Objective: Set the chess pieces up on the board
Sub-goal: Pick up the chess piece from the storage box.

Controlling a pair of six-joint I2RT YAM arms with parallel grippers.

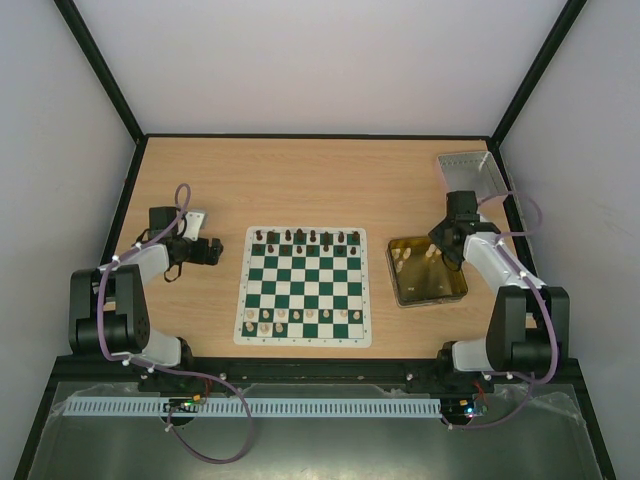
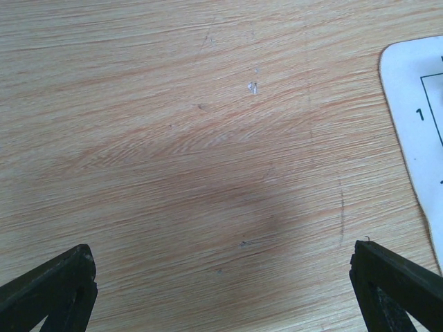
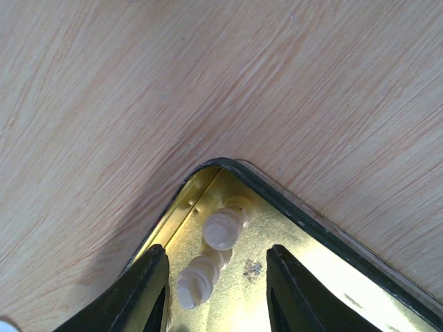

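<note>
The green and white board (image 1: 304, 286) lies mid-table, with dark pieces (image 1: 305, 238) along its far row and cream pieces (image 1: 296, 318) in its near rows. Its white corner also shows in the left wrist view (image 2: 415, 97). My right gripper (image 3: 216, 277) is open over a corner of the gold tin (image 1: 428, 272), its fingers either side of two cream pieces (image 3: 220, 229) standing in that corner. My left gripper (image 2: 221, 290) is open and empty over bare wood, left of the board (image 1: 212, 250).
A grey square tray (image 1: 468, 172) sits at the far right, behind the tin. The tin's dark rim (image 3: 304, 207) runs close round the cream pieces. Bare wood lies between the left gripper and the board.
</note>
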